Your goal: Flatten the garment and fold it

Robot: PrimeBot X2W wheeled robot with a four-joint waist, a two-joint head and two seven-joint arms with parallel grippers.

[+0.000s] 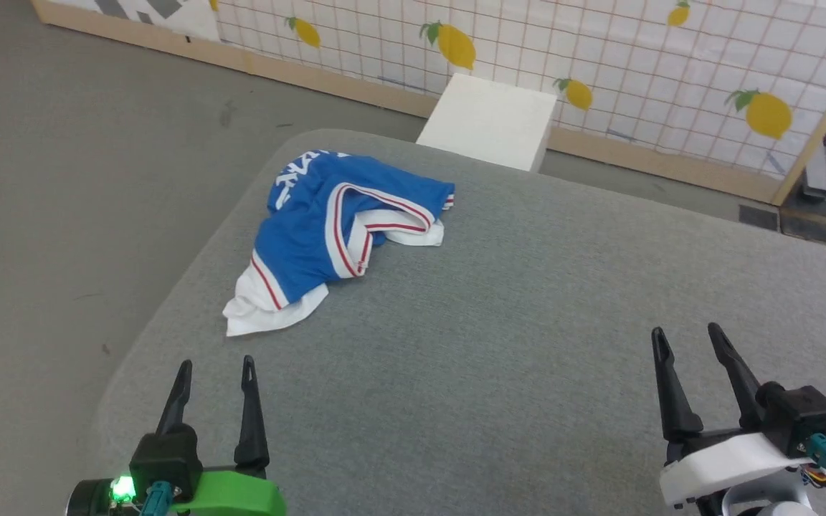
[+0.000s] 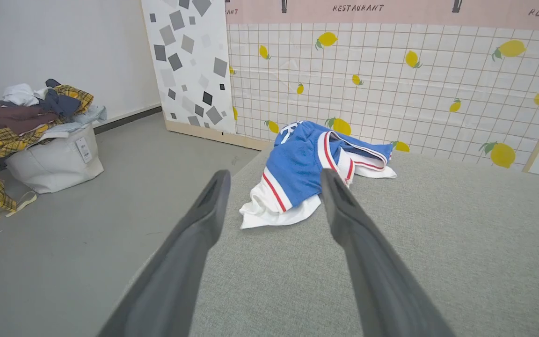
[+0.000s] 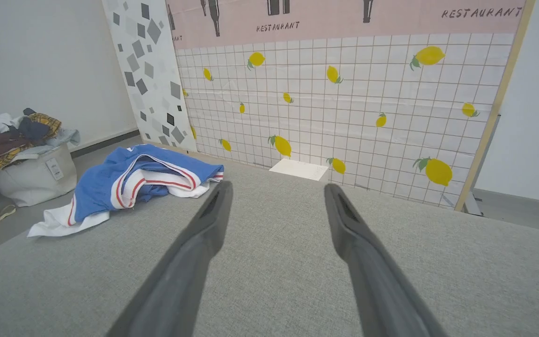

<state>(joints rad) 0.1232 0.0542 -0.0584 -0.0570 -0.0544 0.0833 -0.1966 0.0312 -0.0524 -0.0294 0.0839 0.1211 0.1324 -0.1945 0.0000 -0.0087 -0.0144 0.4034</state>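
Observation:
The garment (image 1: 327, 229) is a bright blue jersey with white sleeves and red-and-white trim, lying crumpled near the far left corner of the grey padded surface (image 1: 513, 322). Part of its white lettering shows at the far end. My left gripper (image 1: 216, 369) hovers open at the lower left, short of the garment's white sleeve, with nothing between its fingers. In the left wrist view the garment (image 2: 307, 168) lies straight ahead between the left gripper (image 2: 274, 178) fingertips. My right gripper (image 1: 685, 337) stands open at the lower right, far from the garment (image 3: 129, 185), which shows to the left of the right gripper (image 3: 276, 189).
A white box (image 1: 492, 118) stands on the floor just beyond the surface's far edge. A lemon-patterned panel (image 1: 635, 64) closes off the back. A white basket heaped with clothes (image 2: 35, 135) sits on the floor to the left. The surface's left edge (image 1: 169, 301) drops to the floor.

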